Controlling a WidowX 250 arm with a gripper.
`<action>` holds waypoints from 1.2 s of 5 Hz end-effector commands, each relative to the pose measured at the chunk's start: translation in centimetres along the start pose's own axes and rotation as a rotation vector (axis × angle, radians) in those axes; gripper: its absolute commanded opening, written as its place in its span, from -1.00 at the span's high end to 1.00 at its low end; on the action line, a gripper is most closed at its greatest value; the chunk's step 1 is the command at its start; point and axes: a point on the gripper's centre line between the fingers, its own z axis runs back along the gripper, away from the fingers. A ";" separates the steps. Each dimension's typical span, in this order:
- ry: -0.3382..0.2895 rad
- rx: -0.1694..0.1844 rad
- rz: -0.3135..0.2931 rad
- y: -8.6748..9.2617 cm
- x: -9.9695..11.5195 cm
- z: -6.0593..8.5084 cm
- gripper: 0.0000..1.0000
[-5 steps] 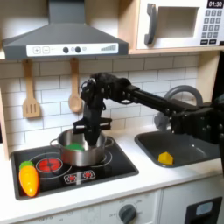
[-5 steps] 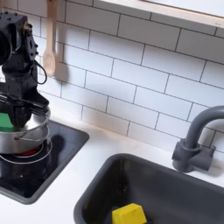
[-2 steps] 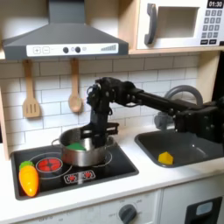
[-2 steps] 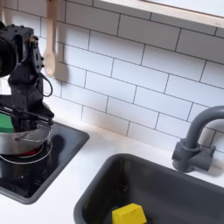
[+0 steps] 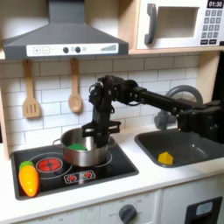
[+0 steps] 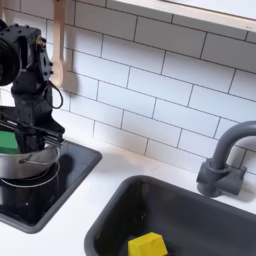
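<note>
A silver pot [image 5: 85, 154] stands on the black stove top [image 5: 105, 175], with a green object [image 5: 76, 145] lying inside it. In both exterior views my gripper [image 5: 98, 131] reaches down inside the pot's right side. Its fingers point down, nearly closed, with nothing between them. In the second exterior view the gripper [image 6: 31, 134] reaches into the pot [image 6: 27, 168], and the green object [image 6: 8, 143] shows at the second exterior view's left edge. The black arm reaches in from the first exterior view's right.
An orange-and-yellow toy vegetable [image 5: 29, 179] lies at the stove's left front. A yellow block [image 5: 165, 157] rests in the sink [image 6: 190, 215] beside the grey faucet [image 6: 224, 160]. A wooden spoon [image 5: 74, 94] and a spatula [image 5: 31, 103] hang on the tiled wall.
My gripper has moved down slightly and shifted a little to the first exterior view's right. The green object stays in the pot.
</note>
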 end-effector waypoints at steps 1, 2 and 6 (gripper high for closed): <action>-0.002 -0.015 -0.014 -0.7 -0.1 0.4 1.00; -0.013 -0.013 -0.025 -1.0 -0.2 0.9 1.00; -0.004 -0.038 0.026 -1.0 -0.4 2.2 -1.00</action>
